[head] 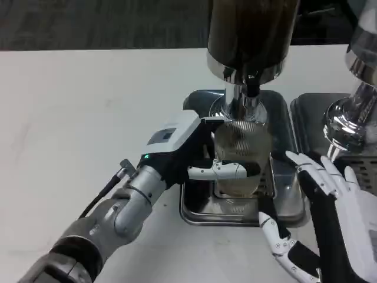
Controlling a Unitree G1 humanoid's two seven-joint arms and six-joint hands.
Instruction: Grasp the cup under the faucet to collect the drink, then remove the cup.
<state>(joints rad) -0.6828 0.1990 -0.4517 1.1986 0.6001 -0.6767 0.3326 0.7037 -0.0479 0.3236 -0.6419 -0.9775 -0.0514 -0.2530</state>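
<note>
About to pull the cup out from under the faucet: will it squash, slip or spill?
The cup looks like thin clear plastic, so it may flex under the left hand. Its ribbed wall could slip. Whatever liquid it holds may slosh, so keep it upright over the drip tray.

A single head view was in use. The camera sat high on the robot's body and looked forward and steeply down at the white tabletop (88,118). It stood close to the work area: the left forearm (100,227) entered from the lower left corner and the right hand (330,230) from the lower right, both large in the frame. The dispenser (250,41) rose at upper centre and was cut off by the top edge. The tabletop's far edge ran across the upper part, with dark floor (100,23) beyond it.
</note>
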